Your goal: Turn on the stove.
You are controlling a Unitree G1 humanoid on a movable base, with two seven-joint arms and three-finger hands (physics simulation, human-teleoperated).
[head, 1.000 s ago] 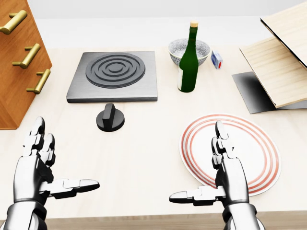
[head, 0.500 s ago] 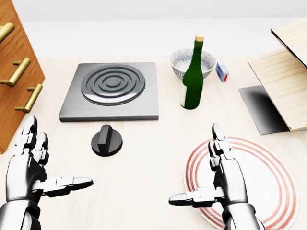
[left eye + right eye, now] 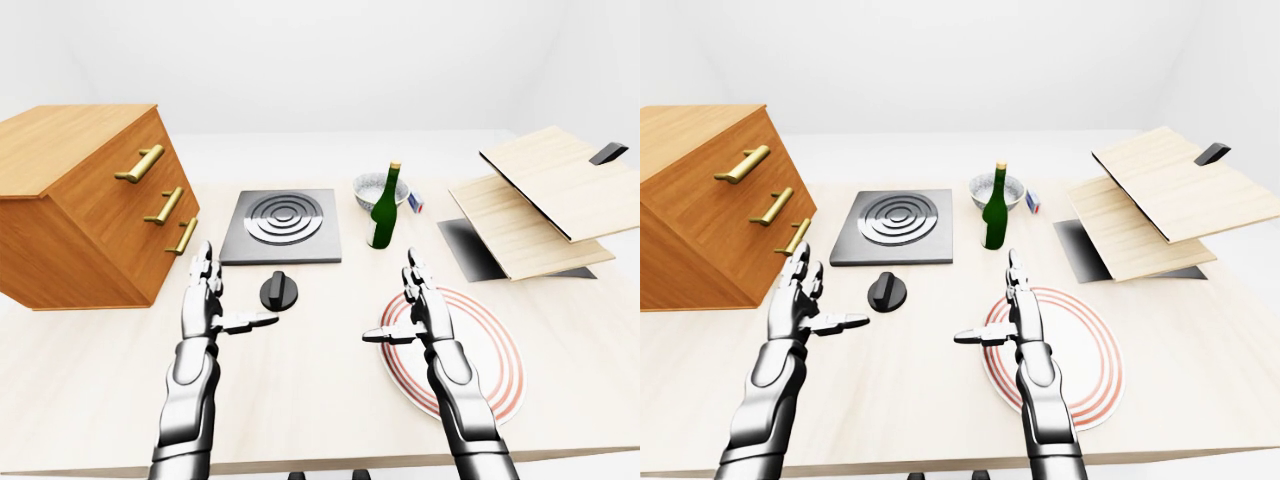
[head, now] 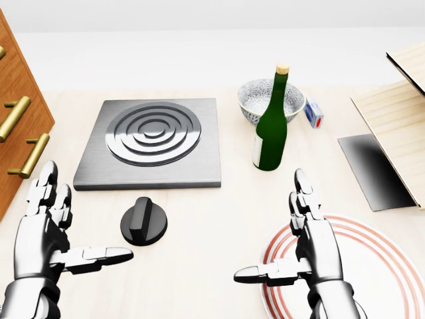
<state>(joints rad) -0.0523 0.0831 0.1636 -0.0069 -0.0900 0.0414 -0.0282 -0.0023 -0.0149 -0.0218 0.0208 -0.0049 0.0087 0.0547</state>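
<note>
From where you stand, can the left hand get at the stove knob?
Probably yes. The left hand is open just left of the knob, thumb pointing toward it, with only bare table between them. The bottle stands well off to the right.

On the tabletop (image 4: pixel 199 219), the knob (image 4: pixel 144 224) sits just below the stove (image 4: pixel 152 141) in the head view. A bottle (image 4: pixel 271 127) stands right of the stove, a bowl (image 4: pixel 255 98) above it, a plate (image 4: pixel 372 276) lower right, drawers (image 3: pixel 90 205) far left.
</note>
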